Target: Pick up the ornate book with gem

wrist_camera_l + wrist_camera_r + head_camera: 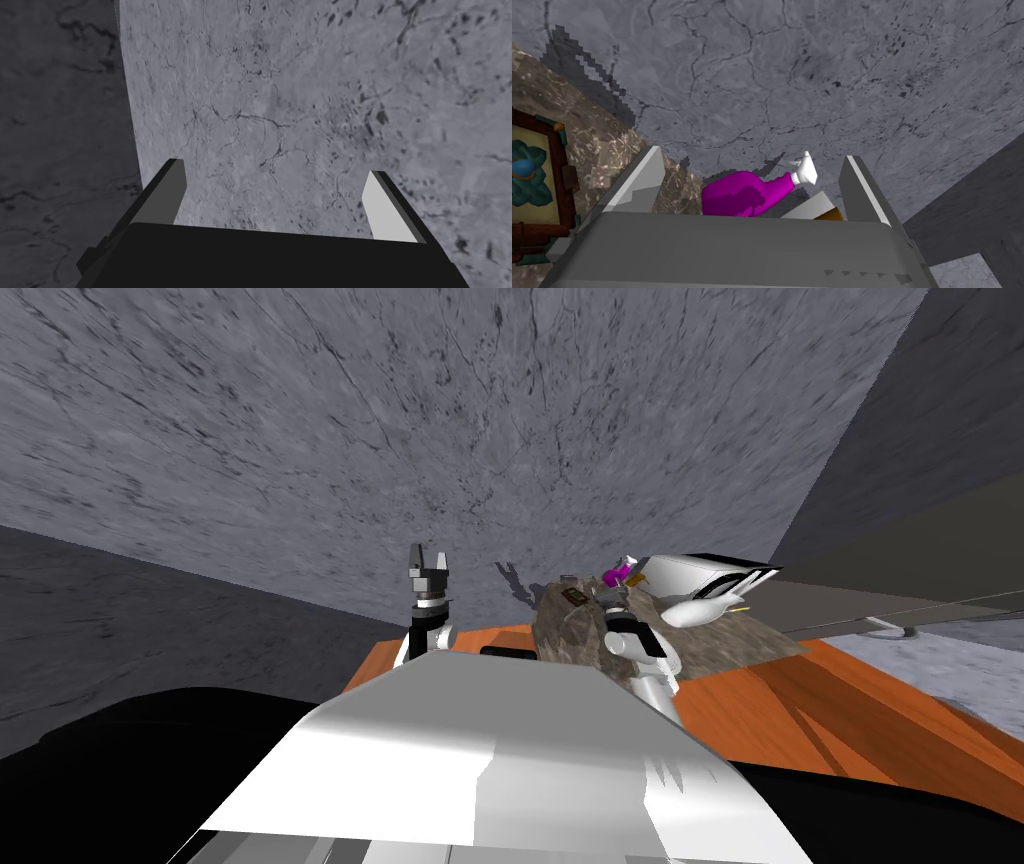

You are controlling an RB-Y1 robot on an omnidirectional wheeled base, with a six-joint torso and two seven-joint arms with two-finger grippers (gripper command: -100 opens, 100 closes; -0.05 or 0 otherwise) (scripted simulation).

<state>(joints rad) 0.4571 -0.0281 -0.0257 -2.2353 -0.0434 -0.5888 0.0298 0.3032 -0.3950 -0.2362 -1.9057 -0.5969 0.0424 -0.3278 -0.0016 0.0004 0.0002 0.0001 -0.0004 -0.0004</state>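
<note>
The ornate book (534, 170) is seen lying flat on a mottled brown slab (720, 646), its dark red-brown frame enclosing a pale cover with a teal ornament and a blue gem (522, 167). In the head view it is found as a small dark rectangle (573, 595) near the slab's far edge. It is placed just outside the right gripper (752, 156), beside one finger (639, 175) and not between the two; the fingers are spread wide and nothing is held.

Beyond the gap between those fingers a magenta bottle (747, 196) with a white cap (807, 170) is seen lying on its side. A white boxy object (690, 571) and a white rounded object (700, 611) are set close by on the slab.

The slab is carried by an orange counter (830, 713), which is backed by a grey, dark-veined wall (480, 428). A black area (150, 728) is shown below the counter's left end.

The left gripper (428, 560) is held upright above the counter's left part, well apart from the book, its fingers (390, 210) parted wide and empty.
</note>
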